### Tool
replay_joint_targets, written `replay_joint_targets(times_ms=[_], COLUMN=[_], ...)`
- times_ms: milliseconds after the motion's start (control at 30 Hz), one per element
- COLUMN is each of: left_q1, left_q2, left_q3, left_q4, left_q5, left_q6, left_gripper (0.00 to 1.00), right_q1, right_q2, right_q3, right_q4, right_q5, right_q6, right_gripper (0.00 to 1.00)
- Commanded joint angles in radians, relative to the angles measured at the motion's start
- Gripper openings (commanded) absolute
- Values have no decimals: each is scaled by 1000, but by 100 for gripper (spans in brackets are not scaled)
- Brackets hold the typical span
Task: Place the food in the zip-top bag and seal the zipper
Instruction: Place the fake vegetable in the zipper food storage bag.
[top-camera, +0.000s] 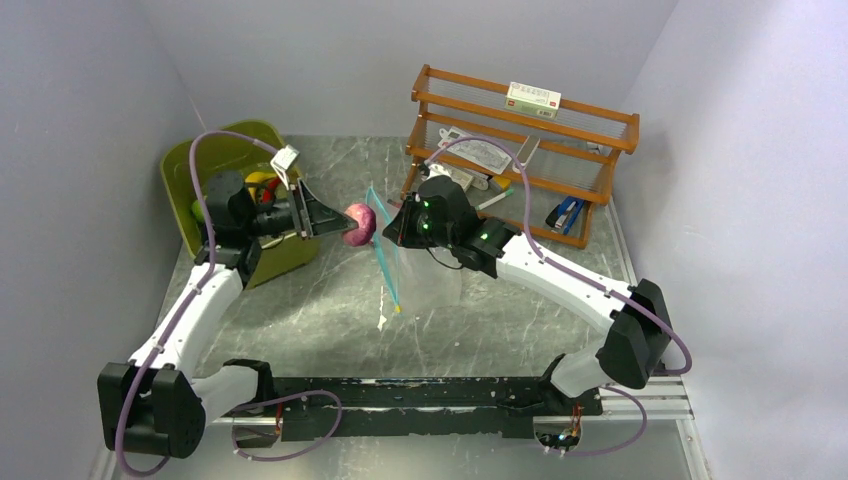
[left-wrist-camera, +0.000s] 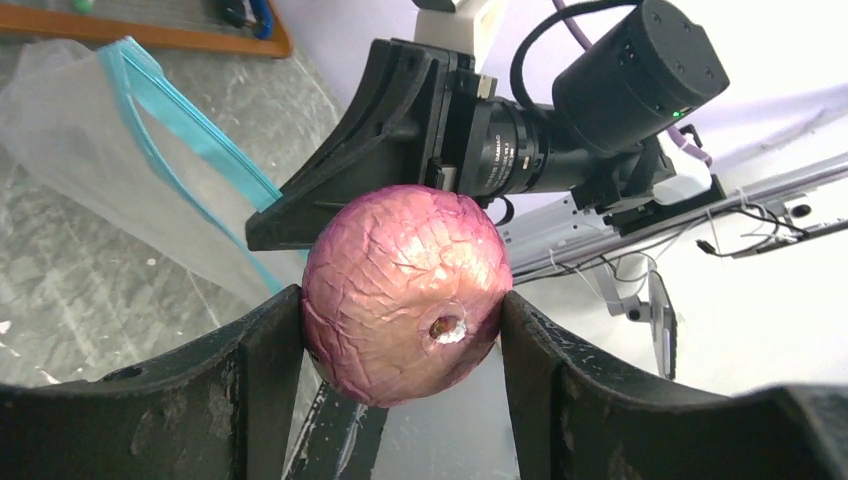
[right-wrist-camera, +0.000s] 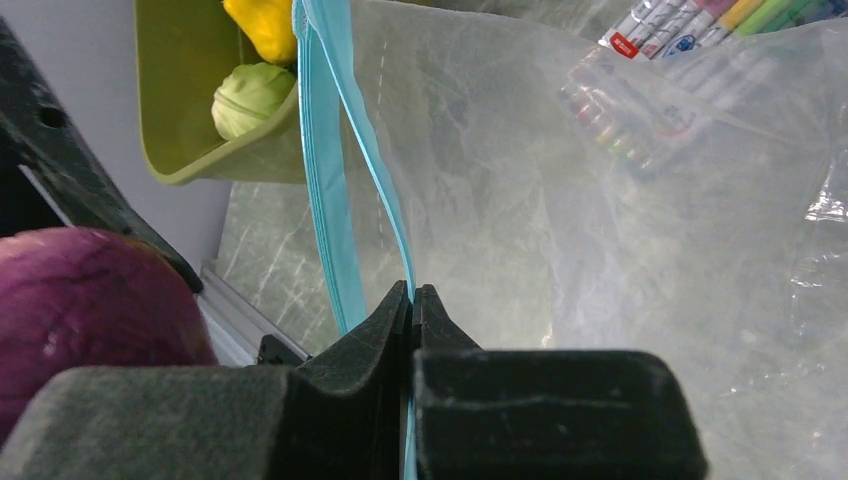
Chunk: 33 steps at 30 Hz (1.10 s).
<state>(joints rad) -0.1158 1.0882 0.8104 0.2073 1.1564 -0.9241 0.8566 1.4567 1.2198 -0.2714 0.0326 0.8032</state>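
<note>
The left gripper (top-camera: 345, 220) is clamping the purple-red round piece (left-wrist-camera: 405, 290) between its two matt black fingers, jaws standing about half apart on it. The piece is showing a glossy, finely veined skin like an onion's, with a small chipped pit on its near face. It is hanging in the air just beside the mouth of the zip-top bag (right-wrist-camera: 600, 250), outside it.

The right gripper (right-wrist-camera: 412, 300) is pinching the bag's mouth edge, jaws fully closed on the thin film, and holding it up above the marbled grey table (top-camera: 320, 300). The bag is clear, soft and creased. The zipper (right-wrist-camera: 325, 180), a thin teal-blue strip, is parting into two diverging bands.

A yellow piece (right-wrist-camera: 262, 25) and a pale green round piece (right-wrist-camera: 250, 98) are lying in the smooth olive-green tub (right-wrist-camera: 170, 100).
</note>
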Motion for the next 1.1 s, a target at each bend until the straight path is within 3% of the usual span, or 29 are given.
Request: replay_joint_targets(times_ms=[0,100,233,333,533,1067], left_q1=[-40,-54,-59,-60,-61,-97], left_q2=[41,62,67,64,39,74], left_q3=[-64,-93,-107,-94,10,109], left_q4=[292,371,343,216,-209,-428], left_q5=[41,38,13,-19,-215,-388], left_q6=[-187,-232,-198,-111,188,346], left_gripper=[35,34,33,32,31,30], right_q1=[-5,-4,-4,-5,-5,-4], right_q2=[-14,-20,-31,-36,-65,-41], right_q3=[24,26,25,28,14,54], right_q4=[37,37,49,56,89,118], right_q5=[-18,-19,-27,-42,-74,-149], right_q6=[10,16,24,21,6,-42], right_gripper=[0,0,0,0,0,0])
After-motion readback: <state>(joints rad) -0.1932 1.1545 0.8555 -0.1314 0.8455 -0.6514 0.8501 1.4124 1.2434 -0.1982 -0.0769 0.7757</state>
